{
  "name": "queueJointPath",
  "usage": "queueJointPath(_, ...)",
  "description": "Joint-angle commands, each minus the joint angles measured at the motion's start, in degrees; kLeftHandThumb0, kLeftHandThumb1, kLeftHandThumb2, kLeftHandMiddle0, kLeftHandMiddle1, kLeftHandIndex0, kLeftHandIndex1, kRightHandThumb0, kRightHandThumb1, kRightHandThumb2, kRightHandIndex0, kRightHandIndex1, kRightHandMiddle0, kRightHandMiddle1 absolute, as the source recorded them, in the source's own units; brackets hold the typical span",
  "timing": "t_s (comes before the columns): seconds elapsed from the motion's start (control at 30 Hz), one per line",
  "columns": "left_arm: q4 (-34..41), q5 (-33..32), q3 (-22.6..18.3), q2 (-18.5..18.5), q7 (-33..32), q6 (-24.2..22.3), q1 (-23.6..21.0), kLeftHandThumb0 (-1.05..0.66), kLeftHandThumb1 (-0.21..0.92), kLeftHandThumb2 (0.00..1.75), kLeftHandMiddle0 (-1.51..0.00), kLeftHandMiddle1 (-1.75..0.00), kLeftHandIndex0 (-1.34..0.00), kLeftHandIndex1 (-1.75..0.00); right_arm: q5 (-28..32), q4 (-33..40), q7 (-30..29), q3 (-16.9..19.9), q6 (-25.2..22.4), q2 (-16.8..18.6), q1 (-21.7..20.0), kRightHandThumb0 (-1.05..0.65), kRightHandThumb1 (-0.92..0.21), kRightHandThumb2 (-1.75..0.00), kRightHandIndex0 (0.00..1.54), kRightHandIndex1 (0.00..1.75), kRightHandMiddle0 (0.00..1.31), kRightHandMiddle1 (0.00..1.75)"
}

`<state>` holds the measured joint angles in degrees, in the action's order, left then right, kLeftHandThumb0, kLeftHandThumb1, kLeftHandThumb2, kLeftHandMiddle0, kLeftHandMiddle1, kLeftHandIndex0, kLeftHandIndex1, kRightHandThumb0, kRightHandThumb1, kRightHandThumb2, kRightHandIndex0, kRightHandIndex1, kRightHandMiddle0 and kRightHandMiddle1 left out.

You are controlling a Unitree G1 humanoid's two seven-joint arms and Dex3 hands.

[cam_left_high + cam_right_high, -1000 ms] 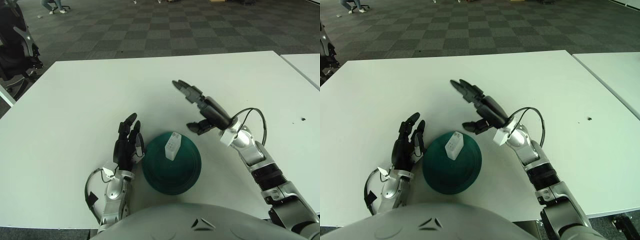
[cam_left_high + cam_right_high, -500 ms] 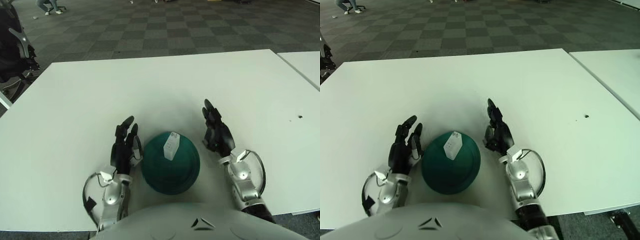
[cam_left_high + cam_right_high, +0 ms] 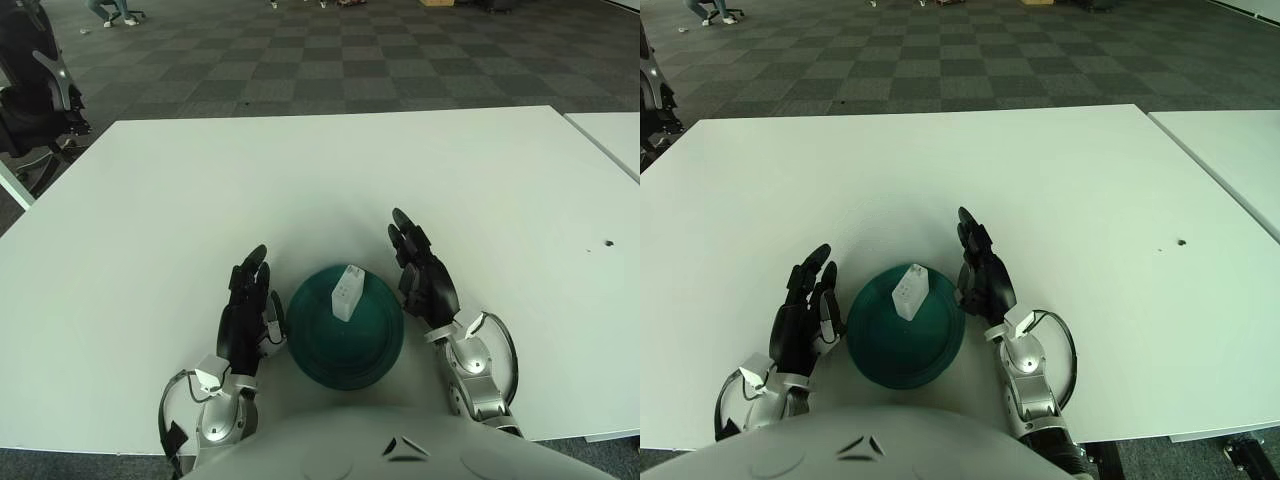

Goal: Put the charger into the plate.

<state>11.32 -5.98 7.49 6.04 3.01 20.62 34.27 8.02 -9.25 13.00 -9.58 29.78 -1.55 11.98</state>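
A small white charger (image 3: 345, 291) stands inside the dark green plate (image 3: 373, 349), near its far rim, at the table's near edge. My left hand (image 3: 247, 312) shows just left of the plate, fingers extended and holding nothing. On the plate's right side my right hand (image 3: 422, 273) shows with straight fingers pointing away from me, also holding nothing. Neither hand touches the charger.
The white table (image 3: 320, 180) stretches wide beyond the plate. A second white table (image 3: 612, 135) begins at the far right, with a gap between. A dark speck (image 3: 607, 242) marks the table at the right. A black chair (image 3: 35, 95) stands off the left corner.
My right hand has drawn back from above and beyond the plate to its right side at the near edge. The charger stays in the plate. My left hand has barely moved.
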Motion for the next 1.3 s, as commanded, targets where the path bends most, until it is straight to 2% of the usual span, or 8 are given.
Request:
queueJointPath(0.0,1.4,1.3,0.3,-0.5,-0.7,-1.5,0.7,-0.91,0.92,1.04,-0.05,0.0,0.0,-0.32,4.3,-11.2,3.1,3.1,2.2,0.8,0.6,-1.01,-0.92,-1.06,0.0,0.0,0.0,0.14)
queueJointPath(0.33,2.0,2.2,0.7,-0.6,-1.2,-1.6,2.1,-0.91,0.92,1.03,-0.04,0.0,0.0,-0.29,0.4,-9.7,1.6,4.4,2.3,2.7,2.9,-1.0,-0.92,-1.05,0.0,0.0,0.0,0.14)
queueJointPath(0.5,2.1,2.5,0.7,-1.0,-1.1,-1.8,2.4,-0.91,0.92,1.02,-0.03,0.0,0.0,-0.28,-0.8,-6.3,-1.4,4.5,-3.0,3.7,5.1,-1.01,-0.92,-1.05,0.0,0.0,0.0,0.17)
queueJointPath(0.73,1.1,1.4,0.0,-1.0,-1.1,-3.0,1.5,-0.92,0.92,1.01,-0.05,-0.01,0.0,-0.26,0.9,-0.3,-6.5,4.7,-12.4,8.1,7.6,-0.96,-0.92,-1.0,0.0,0.0,0.0,0.27)
queueJointPath(0.87,0.8,0.8,-0.7,-1.1,-1.0,-3.2,1.1,-0.92,0.92,1.01,-0.06,-0.01,0.0,-0.28,-0.3,-1.3,-9.1,4.7,-11.5,10.2,7.9,-0.93,-0.92,-0.98,0.0,0.0,0.0,0.3)
queueJointPath(0.97,0.1,0.7,-1.5,-1.3,-1.1,-3.7,0.0,-0.91,0.92,1.01,-0.08,-0.01,0.0,-0.32,-1.4,-4.0,-11.9,4.7,-7.3,12.4,8.2,-0.91,-0.92,-0.96,0.0,0.0,0.0,0.29)
queueJointPath(1.13,-0.5,1.1,-2.1,-1.6,-1.3,-4.3,-0.9,-0.91,0.92,1.01,-0.1,-0.02,0.0,-0.36,-1.5,-5.1,-14.7,4.3,-4.7,13.7,8.3,-0.88,-0.92,-0.94,0.0,0.0,0.0,0.27)
queueJointPath(1.27,-3.5,1.3,-3.4,-1.8,-1.6,-3.9,-3.7,-0.9,0.92,1.02,-0.11,-0.02,0.0,-0.39,-2.0,-5.1,-17.8,2.6,-3.3,16.0,9.3,-0.87,-0.92,-0.92,0.0,0.0,0.0,0.24)
